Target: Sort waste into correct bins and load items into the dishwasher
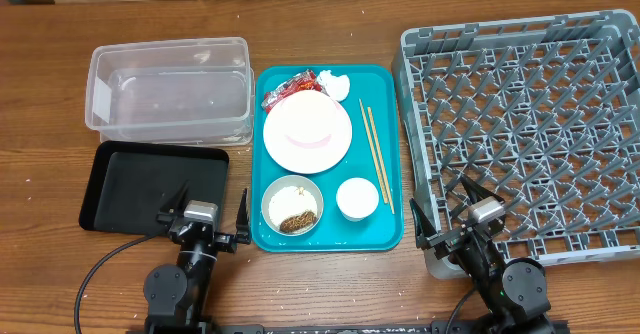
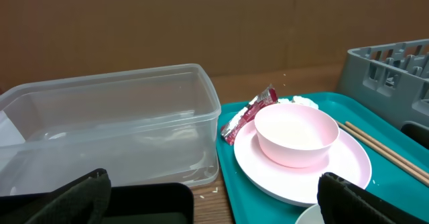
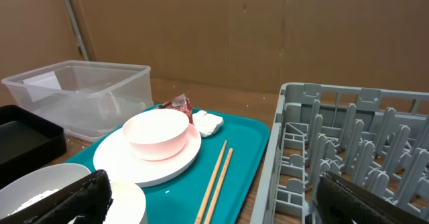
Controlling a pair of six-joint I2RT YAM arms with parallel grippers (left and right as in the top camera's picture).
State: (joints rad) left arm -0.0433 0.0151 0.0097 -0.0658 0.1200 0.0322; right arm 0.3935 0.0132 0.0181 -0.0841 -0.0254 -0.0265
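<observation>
On the teal serving tray (image 1: pixel 385 229) lie a red wrapper (image 1: pixel 284 89), a white tissue (image 1: pixel 336 84), a white plate (image 1: pixel 290 154) bearing a pale pink bowl (image 1: pixel 308 124), two chopsticks (image 1: pixel 375 154), a white bowl of white and brown crumbs (image 1: pixel 292 207) and a small white cup (image 1: pixel 357 198). The clear tub (image 1: pixel 168 89) and black tray (image 1: pixel 140 184) are to the left, the grey dish rack (image 1: pixel 530 124) to the right. My left gripper (image 1: pixel 208 208) is open and empty over the black tray's near corner. My right gripper (image 1: pixel 450 210) is open and empty at the rack's near-left corner.
The wooden table (image 1: pixel 330 24) runs around everything. A brown cardboard wall (image 3: pixel 221 29) stands behind the table. The teal tray sits tight between the tub and black tray on one side and the rack on the other.
</observation>
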